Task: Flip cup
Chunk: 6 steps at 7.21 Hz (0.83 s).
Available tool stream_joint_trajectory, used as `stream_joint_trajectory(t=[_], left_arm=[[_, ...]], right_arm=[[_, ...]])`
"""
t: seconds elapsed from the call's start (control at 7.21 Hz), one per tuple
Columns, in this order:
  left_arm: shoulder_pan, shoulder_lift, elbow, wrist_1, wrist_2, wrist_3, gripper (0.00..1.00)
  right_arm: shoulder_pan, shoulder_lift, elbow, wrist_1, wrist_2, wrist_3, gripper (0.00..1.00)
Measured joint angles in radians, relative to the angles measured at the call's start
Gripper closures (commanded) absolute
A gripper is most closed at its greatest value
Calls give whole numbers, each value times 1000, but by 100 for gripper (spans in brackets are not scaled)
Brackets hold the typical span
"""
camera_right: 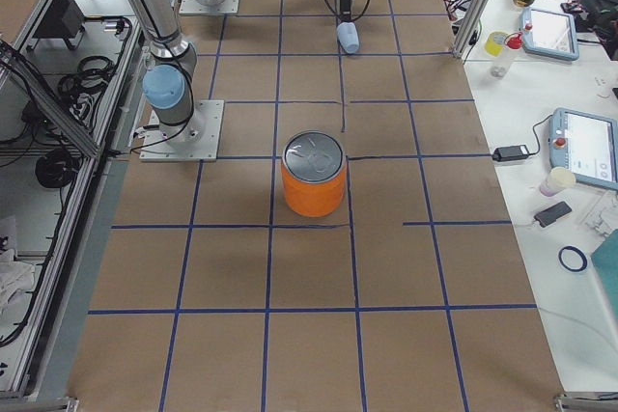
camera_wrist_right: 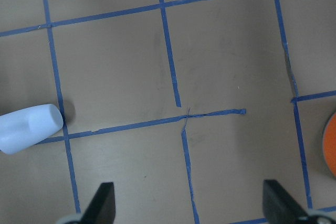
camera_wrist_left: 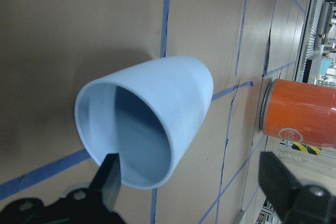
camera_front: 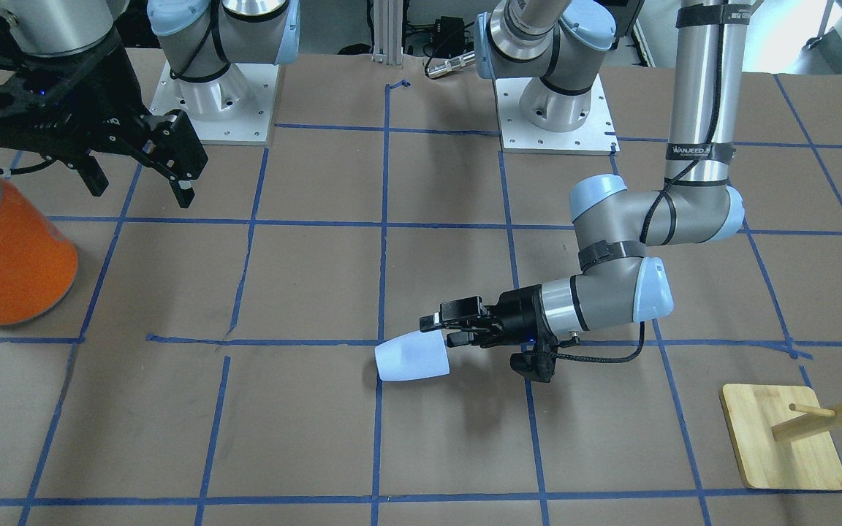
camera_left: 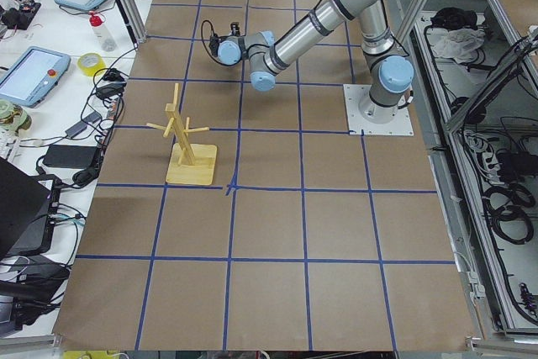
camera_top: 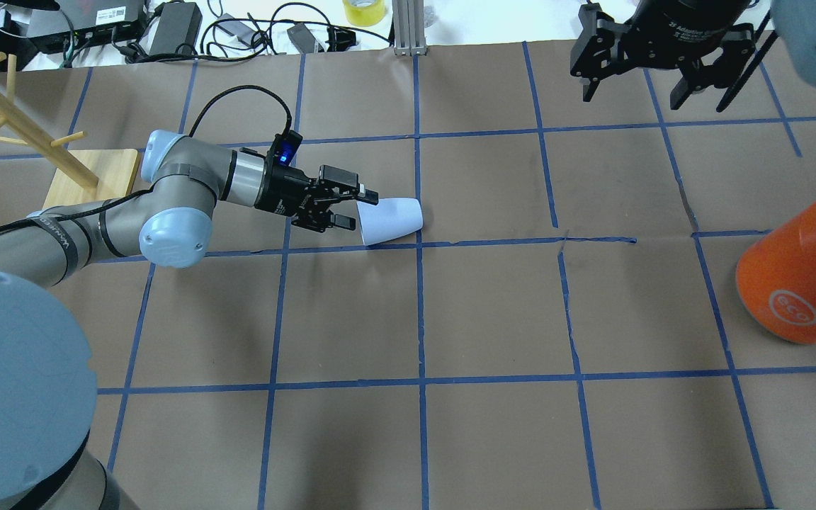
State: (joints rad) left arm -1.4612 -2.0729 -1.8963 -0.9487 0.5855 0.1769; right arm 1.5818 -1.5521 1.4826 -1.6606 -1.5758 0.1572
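The small pale lavender-blue plastic cup point(camera_top: 390, 221) lies on its side near the centre of the counter point(camera_top: 493, 319), mouth facing the left end effector point(camera_top: 360, 210), which is spread at its rim; the right end effector point(camera_front: 142, 196) hangs spread aloft.

Brown surface point(camera_top: 493, 319) gridded with blue tape point(camera_top: 421, 319): pale blue cup point(camera_top: 390, 220) on its side near the middle, orange can point(camera_top: 794, 283) and wooden rack point(camera_top: 96, 180) at opposite ends.

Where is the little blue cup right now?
In the overhead view the cup lies on its side just left of centre, by a blue tape crossing, its open mouth facing the left gripper, jaws open.
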Motion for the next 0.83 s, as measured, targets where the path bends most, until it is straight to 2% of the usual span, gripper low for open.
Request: stream_joint_trajectory(t=[0.14, 0.55, 0.69, 0.83], left_arm=[[-5, -10, 3, 9, 3, 0, 21], [-27, -27, 23, 19, -1, -1, 95], [-29, -28, 29, 21, -1, -2, 100], [-29, -28, 36, 22, -2, -8, 100]], right_arm=[[7, 1, 1, -5, 3, -4, 0], [11, 1, 2, -36, 43, -8, 0], [11, 1, 4, -44, 45, -12, 0], [11, 1, 6, -47, 46, -14, 0]])
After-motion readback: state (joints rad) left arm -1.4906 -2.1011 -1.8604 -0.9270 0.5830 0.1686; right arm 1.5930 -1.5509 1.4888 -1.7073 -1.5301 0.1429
